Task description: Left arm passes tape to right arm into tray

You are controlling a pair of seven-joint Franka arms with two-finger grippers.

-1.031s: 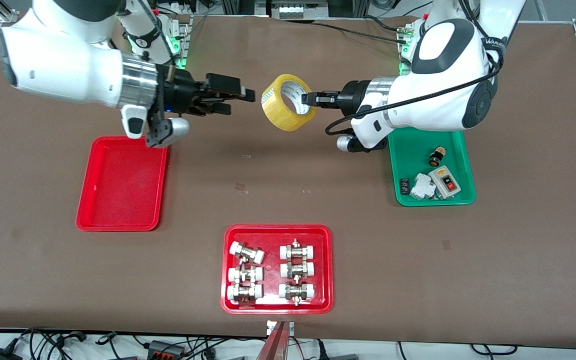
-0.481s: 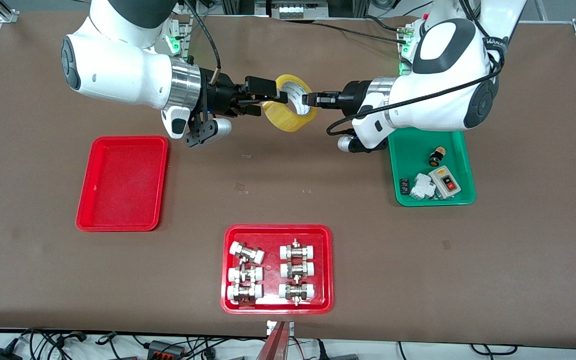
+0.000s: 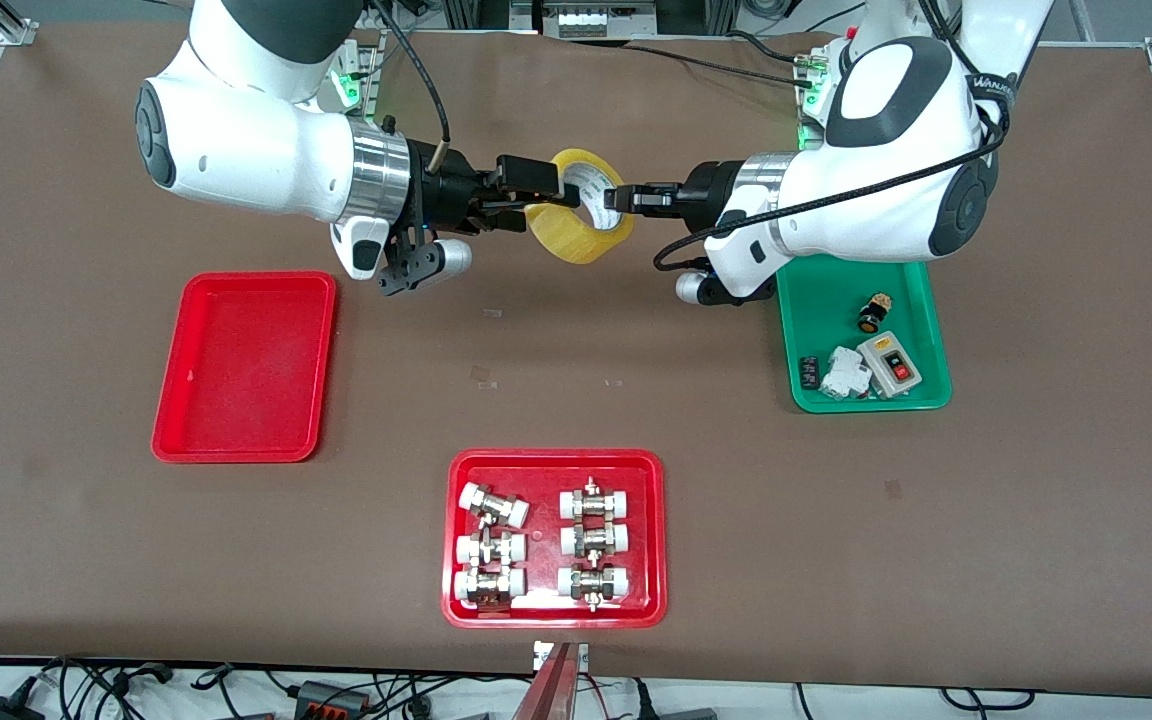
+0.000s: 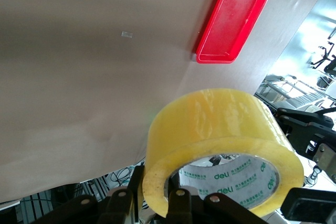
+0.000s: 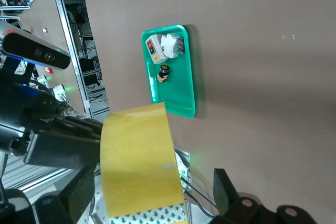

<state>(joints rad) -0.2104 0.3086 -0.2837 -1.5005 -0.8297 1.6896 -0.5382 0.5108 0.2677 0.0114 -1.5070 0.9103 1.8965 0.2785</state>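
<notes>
- The tape (image 3: 576, 205) hangs in the air over the bare worktop (image 3: 576, 360), between the two tools. It is a stiff ring, yellow film wound on a white printed core.
- The left tool (image 3: 624, 198) is clamped narrow on the ring's wall at the side toward its own arm, with one finger apparently inside the core; in the left wrist view the roll (image 4: 223, 145) sits right at the tool's fingertips.
- The right tool (image 3: 536, 195) stands spread wide, with the near part of the roll's wall between its fingers but no pinch yet; in the right wrist view the yellow band (image 5: 139, 156) fills the gap between them.
- Handling, as a judgement: the roll looks light and rigid, so it should not sag or deform under a firm pinch. The outer film is glossy and likely slick, while the cardboard core should give better friction.
- Best hold for the right tool: across the wall, one finger inside the core and one on the outer film, on the part of the ring away from the left tool's grip so the fingers do not clash.
- The tray (image 3: 246, 365) lies empty on the worktop below the right tool and toward the front camera, well apart from the tape.
</notes>
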